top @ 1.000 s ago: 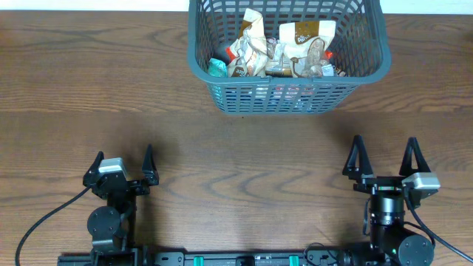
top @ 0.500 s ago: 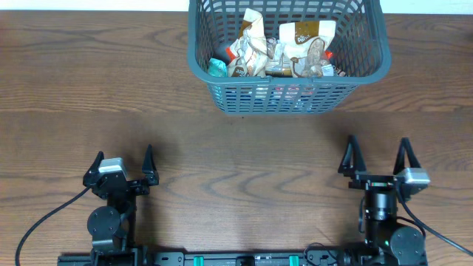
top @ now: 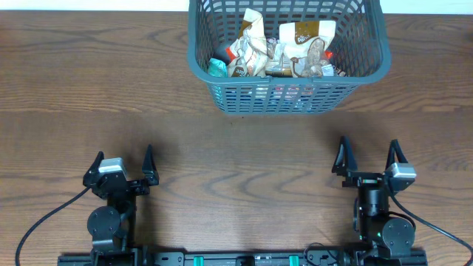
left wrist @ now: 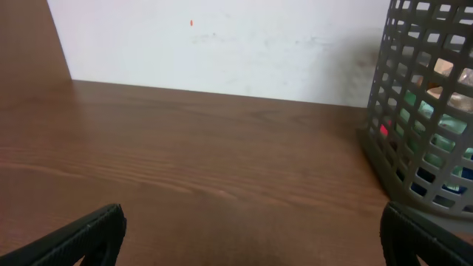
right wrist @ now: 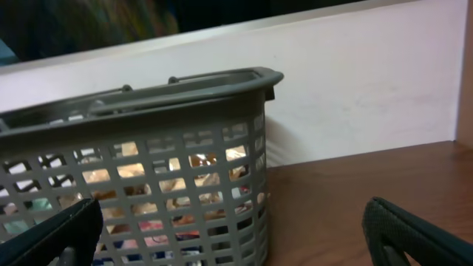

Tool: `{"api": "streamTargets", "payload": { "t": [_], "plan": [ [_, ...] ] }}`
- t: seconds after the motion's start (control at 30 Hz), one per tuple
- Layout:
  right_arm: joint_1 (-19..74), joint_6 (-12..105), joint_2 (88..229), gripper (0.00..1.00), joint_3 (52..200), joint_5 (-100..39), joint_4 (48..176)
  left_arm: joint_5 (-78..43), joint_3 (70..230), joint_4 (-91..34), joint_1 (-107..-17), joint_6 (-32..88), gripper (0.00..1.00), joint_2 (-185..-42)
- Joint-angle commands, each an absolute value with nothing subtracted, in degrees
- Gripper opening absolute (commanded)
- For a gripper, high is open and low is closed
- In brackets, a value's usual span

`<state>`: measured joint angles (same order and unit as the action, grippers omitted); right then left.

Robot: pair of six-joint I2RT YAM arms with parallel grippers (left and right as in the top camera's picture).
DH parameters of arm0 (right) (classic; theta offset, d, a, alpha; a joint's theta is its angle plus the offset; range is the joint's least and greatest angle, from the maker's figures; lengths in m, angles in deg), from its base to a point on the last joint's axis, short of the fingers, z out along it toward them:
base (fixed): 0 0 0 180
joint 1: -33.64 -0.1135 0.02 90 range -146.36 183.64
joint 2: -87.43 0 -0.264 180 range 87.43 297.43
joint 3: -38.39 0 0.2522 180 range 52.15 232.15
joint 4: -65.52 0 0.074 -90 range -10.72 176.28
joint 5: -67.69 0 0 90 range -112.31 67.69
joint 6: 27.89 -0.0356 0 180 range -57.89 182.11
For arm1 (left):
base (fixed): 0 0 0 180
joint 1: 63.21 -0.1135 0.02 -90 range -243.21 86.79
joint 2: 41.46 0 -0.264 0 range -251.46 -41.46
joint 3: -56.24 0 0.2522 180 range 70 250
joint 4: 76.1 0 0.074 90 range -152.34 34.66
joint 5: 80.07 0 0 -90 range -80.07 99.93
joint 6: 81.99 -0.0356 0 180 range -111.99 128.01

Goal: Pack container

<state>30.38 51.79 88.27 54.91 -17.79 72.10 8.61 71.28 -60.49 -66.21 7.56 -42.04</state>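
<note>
The container (top: 380, 52), a dark grey lattice-sided basket, stands at the table's far edge, right of centre, with several snack packets (top: 275, 46) inside. In the left wrist view the container (left wrist: 421, 140) fills the right side; in the right wrist view the container (right wrist: 148, 118) takes the left and centre, packets showing through its slots. My left gripper (top: 123, 164) rests open at the near left, far from the basket, nothing between its fingers. My right gripper (top: 366, 157) is open and empty at the near right, pointing toward the basket.
A white wall (left wrist: 222, 44) runs behind the brown wooden table (top: 111, 89). A black cable (top: 44, 222) trails from the left arm's wrist at the near edge.
My right gripper has shifted left and come down, staying open. The left gripper, the basket and its packets have not moved.
</note>
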Motion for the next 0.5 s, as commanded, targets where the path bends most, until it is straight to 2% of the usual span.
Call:
{"api": "streamTargets", "payload": {
  "t": [0.0,0.47],
  "plan": [
    [29.9,53.0,87.7,0.99,53.2,-17.4,72.3,9.2,70.2,-58.3,-66.3,6.6,0.99,-41.7],
    [29.9,55.7,87.7,0.99,52.5,-20.8,77.6,9.2,70.2,-58.3,-66.3,6.6,0.99,-41.7]
  ]
}}
